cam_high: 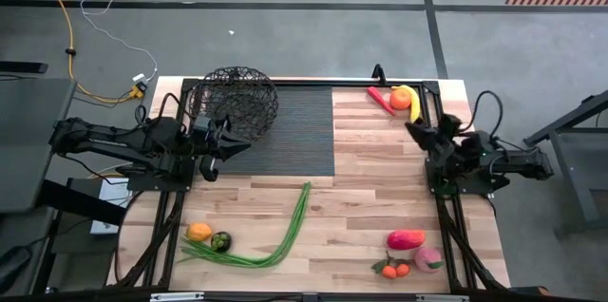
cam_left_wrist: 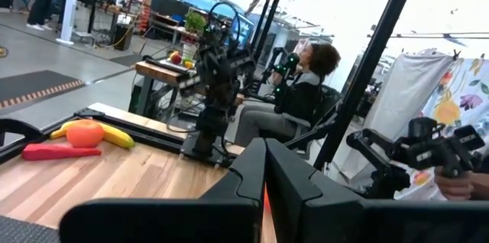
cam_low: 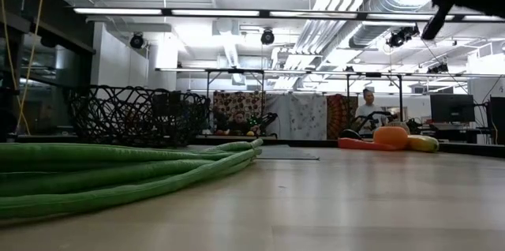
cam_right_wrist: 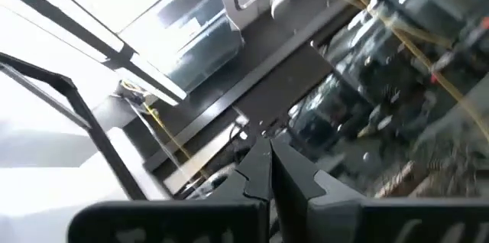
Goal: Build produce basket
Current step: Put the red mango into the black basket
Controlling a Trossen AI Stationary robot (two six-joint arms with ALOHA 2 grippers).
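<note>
At the table's left edge our left gripper (cam_high: pixel 231 146) sits closed and empty, just beside the basket (cam_high: pixel 233 103). Stalks (cam_high: pixel 275 235) lie well apart from both; our right gripper (cam_high: pixel 416 129), pinched empty, moves quickly near the banana (cam_high: pixel 410 100).

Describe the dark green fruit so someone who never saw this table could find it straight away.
In the high view, start at the wooden table and go to its near left corner, diagonally opposite the banana. There, an orange lies at the thick end of the long green stalks. The dark green fruit sits right beside that orange: small, round and the darkest produce there.
</note>
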